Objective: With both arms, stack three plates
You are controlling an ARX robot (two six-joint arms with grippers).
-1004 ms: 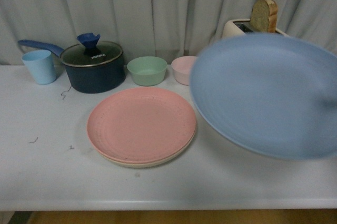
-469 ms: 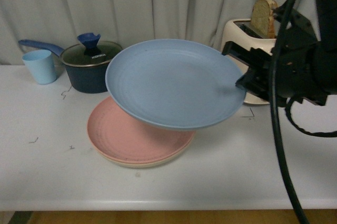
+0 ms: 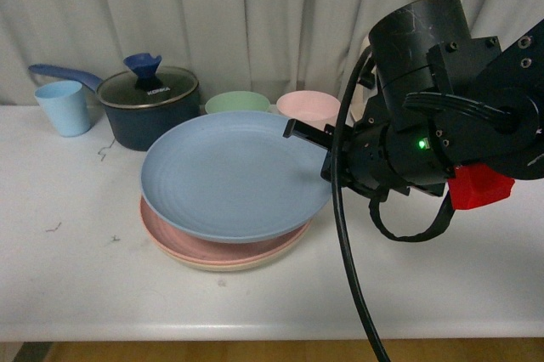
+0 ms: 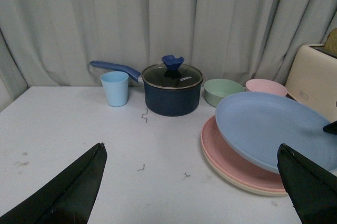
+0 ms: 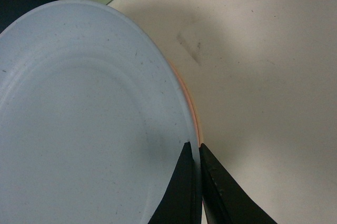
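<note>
Front view: blue plate (image 3: 229, 175) sits over the stack at table (image 3: 85, 285) centre, tilted, right side higher. R gripper (image 3: 316, 151) pinches its right rim; one black finger lies on top of the rim. R arm (image 3: 433, 115) fills the right of the scene, w/ a green light, a red block and a thick black cable hanging down near. Pink plate (image 3: 166, 236) lies under the blue one, beige plate (image 3: 223, 264) under that, only its near rim showing. Can't tell if blue touches pink at the near-left edge.

R wrist view: gripper (image 5: 196, 174) jaws narrow, closed on the blue plate (image 5: 89, 129) rim; a sliver of pink rim (image 5: 194, 113) shows just past it.

L wrist view: L gripper (image 4: 190, 146) jaws wide apart, holding nothing, above bare table left of the stack.

Far side, left to right: lt-blue cup (image 3: 64, 107), dark pot (image 3: 153, 115) w/ glass lid, green bowl (image 3: 231, 102), pink bowl (image 3: 308, 107). Toaster (image 4: 316, 77) is at far right. Grey curtain (image 3: 255, 14) behind.
</note>
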